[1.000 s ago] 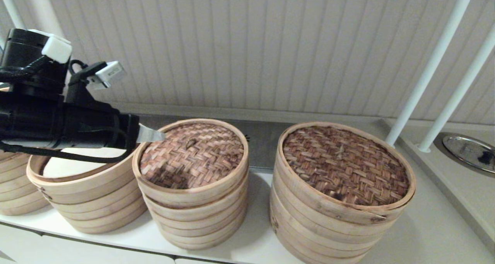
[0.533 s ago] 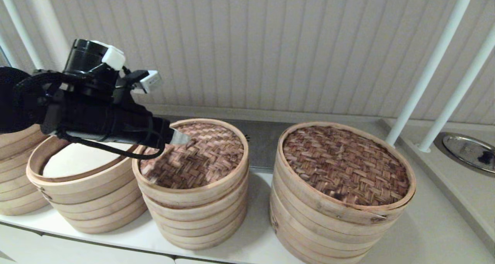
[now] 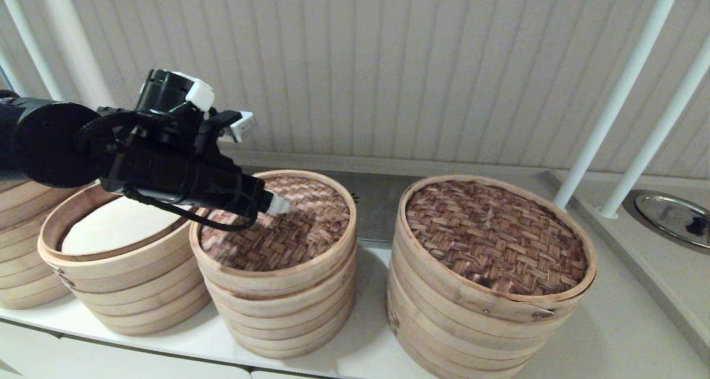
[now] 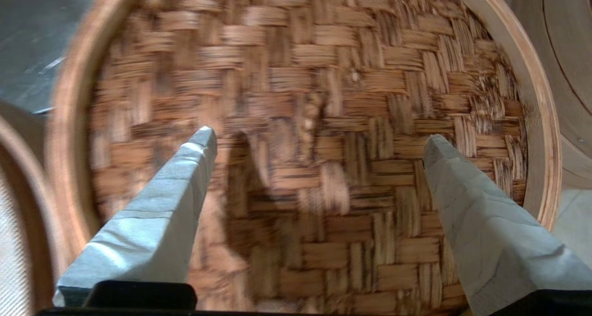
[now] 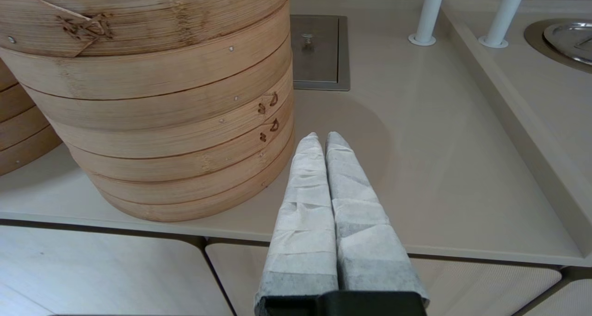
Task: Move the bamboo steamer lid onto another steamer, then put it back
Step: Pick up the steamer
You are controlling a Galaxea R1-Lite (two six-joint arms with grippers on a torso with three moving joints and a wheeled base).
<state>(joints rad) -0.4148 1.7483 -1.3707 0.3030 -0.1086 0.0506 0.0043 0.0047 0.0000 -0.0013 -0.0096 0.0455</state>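
Note:
The bamboo steamer lid [image 3: 294, 232], woven with a pale wood rim, lies on top of the smallest steamer [image 3: 283, 312], the middle stack. Its rim overhangs the rings below. My left gripper [image 3: 277, 206] hovers just above the lid's middle, reaching in from the left. In the left wrist view the left gripper [image 4: 319, 138] is open, its fingers apart over the weave [image 4: 360, 242], with the small loop handle [image 4: 306, 117] just beyond the tips. Nothing is held. My right gripper [image 5: 322, 138] is shut and empty, low at the counter's front edge.
The steamer with a white liner [image 3: 111, 232] stands uncovered left of the middle stack. Another stack [image 3: 16, 279] is at the far left. The widest steamer [image 3: 488, 290] with its dark weave stands on the right, beside my right gripper. White posts [image 3: 610, 107] and a metal dish [image 3: 674, 215] are far right.
My left arm has swung right from over the liner steamer. Its fingertips went from the lid's left rim to above the lid's middle. The right arm has not moved.

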